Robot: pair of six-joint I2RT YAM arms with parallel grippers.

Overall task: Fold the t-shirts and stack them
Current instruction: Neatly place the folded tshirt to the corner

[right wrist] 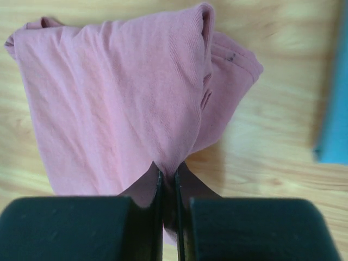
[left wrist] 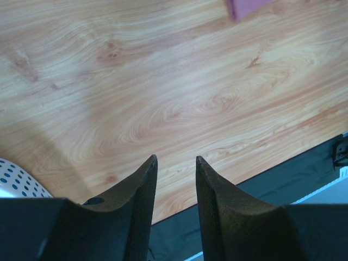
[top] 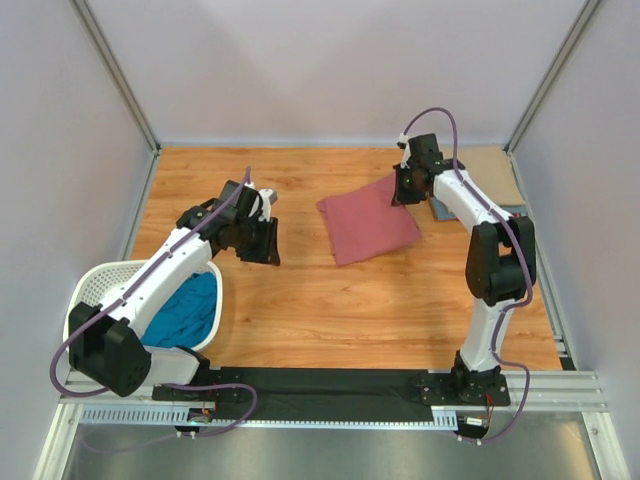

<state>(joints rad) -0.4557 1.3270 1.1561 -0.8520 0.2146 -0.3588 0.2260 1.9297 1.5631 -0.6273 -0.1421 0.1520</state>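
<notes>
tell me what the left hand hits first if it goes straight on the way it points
Probably the bare wooden table: the left hand, open and empty, angles down at it with nothing between. The rose-red t-shirt lies farther on, off to the right, though depth is hard to judge.

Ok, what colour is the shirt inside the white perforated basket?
Teal blue shirt, clearest in the top external view.

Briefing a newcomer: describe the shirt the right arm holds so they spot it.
On the wooden table, look right of centre, at the right pincer. It pinches the dusty rose t-shirt, loosely folded; the teal t-shirt sits in the white basket.
</notes>
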